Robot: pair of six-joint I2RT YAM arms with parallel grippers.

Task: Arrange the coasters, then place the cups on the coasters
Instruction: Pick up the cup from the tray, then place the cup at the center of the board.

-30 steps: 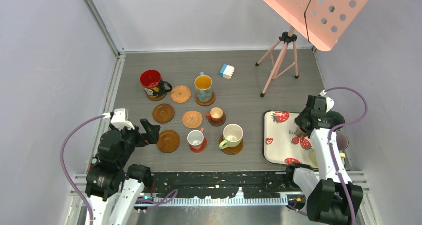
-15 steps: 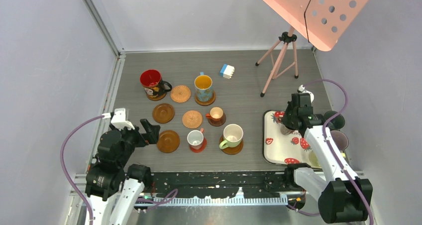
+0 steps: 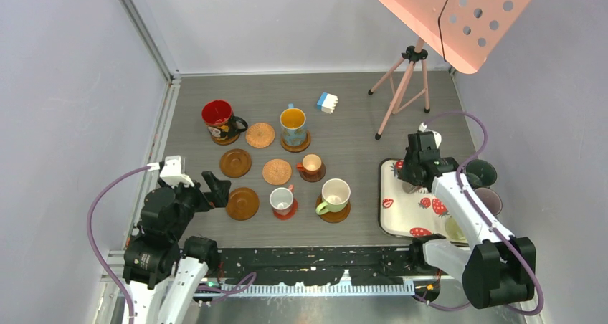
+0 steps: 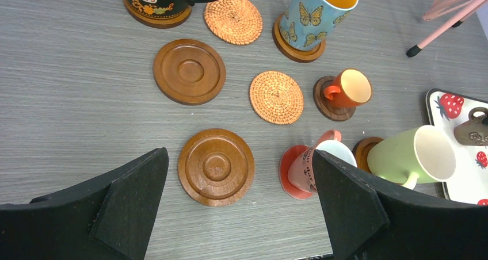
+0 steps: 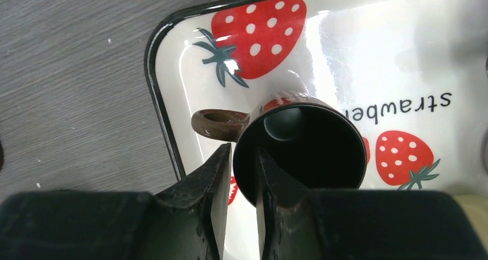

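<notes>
A dark brown cup (image 5: 305, 150) stands on the strawberry tray (image 5: 172, 99) near its far left corner. My right gripper (image 5: 243, 150) straddles the cup's rim beside the handle, one finger outside and one inside, jaws slightly parted. From above, that gripper (image 3: 413, 182) hangs over the tray (image 3: 391, 209). Bare coasters, two woven (image 3: 260, 135) (image 3: 277, 171) and two rimmed (image 3: 235, 163) (image 3: 242, 203), lie among several cups on coasters: red-inside (image 3: 217, 116), blue butterfly (image 3: 292, 125), orange (image 3: 311, 165), pink (image 3: 281, 199), green (image 3: 334, 194). My left gripper (image 4: 239, 153) hovers wide open above the near rimmed coaster (image 4: 216, 166).
More cups (image 3: 479, 173) (image 3: 491, 201) stand on the right part of the tray by the wall. A blue-and-white block (image 3: 327, 102) lies at the back. A pink music stand's tripod (image 3: 405, 87) stands at the back right, its desk (image 3: 459, 16) overhanging.
My right gripper swung left from the cups on the tray's right side to the tray's far left corner, the brown cup with it, and its jaws parted a little. The left arm stayed still.
</notes>
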